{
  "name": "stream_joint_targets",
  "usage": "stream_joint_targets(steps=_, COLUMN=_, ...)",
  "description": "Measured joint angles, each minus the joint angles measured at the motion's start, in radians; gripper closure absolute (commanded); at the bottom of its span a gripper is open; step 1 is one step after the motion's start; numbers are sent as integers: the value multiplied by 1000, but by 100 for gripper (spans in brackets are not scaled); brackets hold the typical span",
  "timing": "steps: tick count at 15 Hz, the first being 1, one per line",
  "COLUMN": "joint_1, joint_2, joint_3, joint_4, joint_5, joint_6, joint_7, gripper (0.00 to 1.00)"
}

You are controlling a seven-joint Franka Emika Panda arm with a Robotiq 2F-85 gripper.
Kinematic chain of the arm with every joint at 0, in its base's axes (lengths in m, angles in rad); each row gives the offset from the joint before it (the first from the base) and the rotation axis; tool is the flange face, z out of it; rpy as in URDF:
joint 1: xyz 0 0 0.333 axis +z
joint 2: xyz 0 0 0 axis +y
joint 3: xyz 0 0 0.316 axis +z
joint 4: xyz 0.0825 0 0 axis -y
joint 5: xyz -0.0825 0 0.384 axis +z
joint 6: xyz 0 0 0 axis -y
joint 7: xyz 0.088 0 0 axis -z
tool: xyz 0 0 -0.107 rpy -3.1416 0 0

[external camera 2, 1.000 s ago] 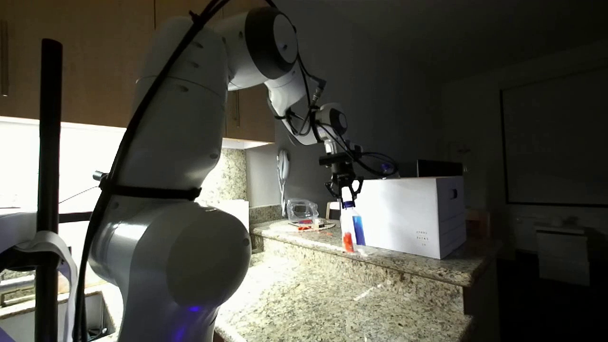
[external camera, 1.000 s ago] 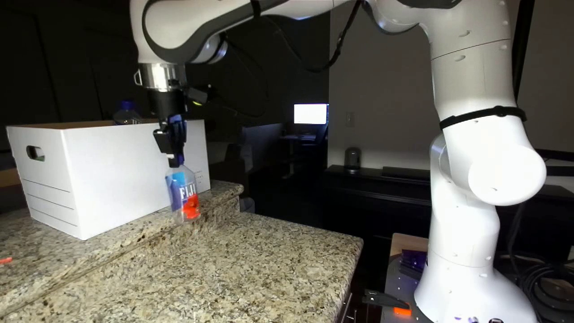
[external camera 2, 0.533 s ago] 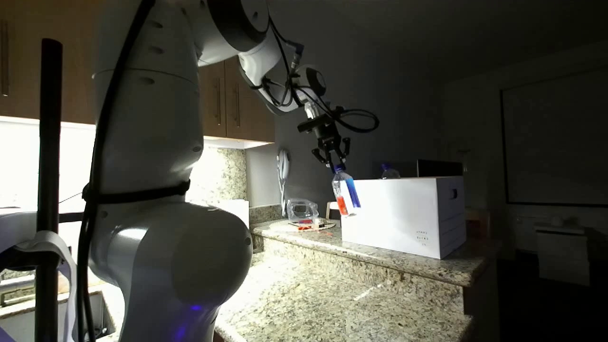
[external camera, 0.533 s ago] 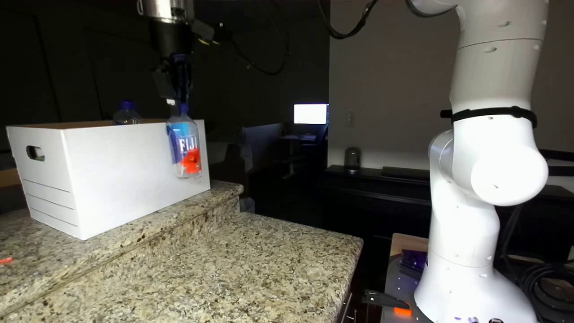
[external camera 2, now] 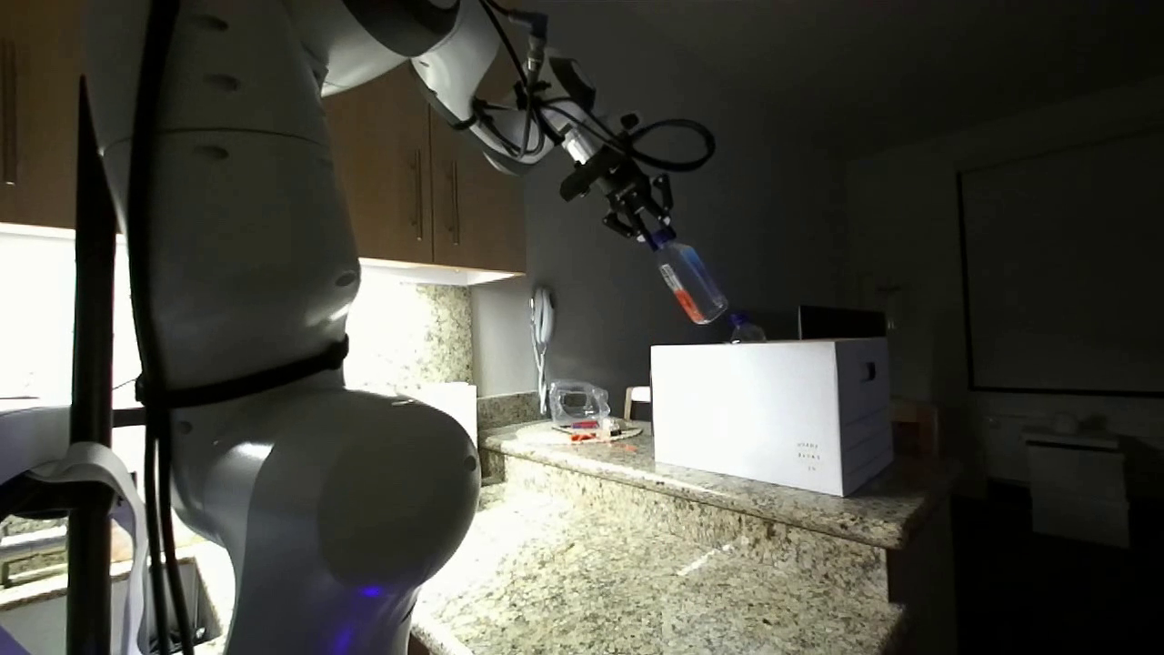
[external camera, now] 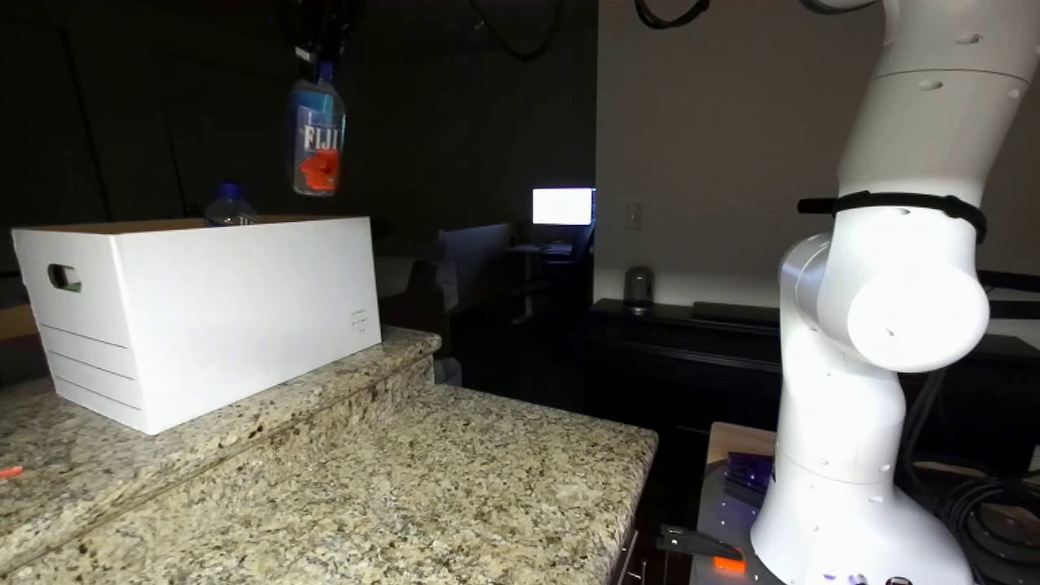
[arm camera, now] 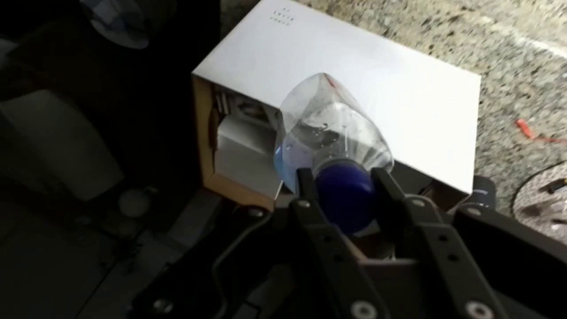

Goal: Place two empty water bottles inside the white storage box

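Readable text: FIJI, in white capitals, on the upper bottle [external camera: 317,136], seen in an exterior view. Box [external camera: 244,317]: three short rows of print near one corner of the long side, shown in both exterior views and the wrist view; too small to read. Dark cylinder [arm camera: 483,192], wrist view: faint pale marking, illegible.

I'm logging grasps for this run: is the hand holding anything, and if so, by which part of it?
Yes: the hand holds a clear FIJI water bottle by its blue cap, pinched from two opposite sides.
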Motion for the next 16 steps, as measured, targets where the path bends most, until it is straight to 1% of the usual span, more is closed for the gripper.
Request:
stream_joint_targets(steps=4, joint_1=-76, joint_2=-1, joint_3=-8, joint_4=-1, joint_5=-115, joint_6=154, joint_7=115, gripper=86)
stream_joint_targets(steps=8, joint_1=-150, joint_2=44, joint_3=-25, joint_4=-4, joint_5=-272, joint_6=322, joint_7=308, gripper=86)
stream_joint_targets(steps=9, joint_1=-162, joint_2=63, joint_3=-35, joint_4=-4, joint_5=-294, joint_6=356, joint_7=352, gripper=86)
stream_joint_targets(steps=12, joint_1=-172, joint_2=136, joint_3=-85, joint_4=-2, joint_5=-273, joint_6=453, joint_7=392, gripper=86)
stream_joint_targets(steps=14, joint_1=-171, joint_2=187, joint_3=-113, joint_4=-1, joint_5=-195, joint_6=522, joint_7=388, gripper=86)
stream_joint_targets(steps=16, joint_1=-168, joint_2=226, joint_3=-128, joint_4=-1, joint_5=-102, joint_6=581, joint_7=363, gripper=86)
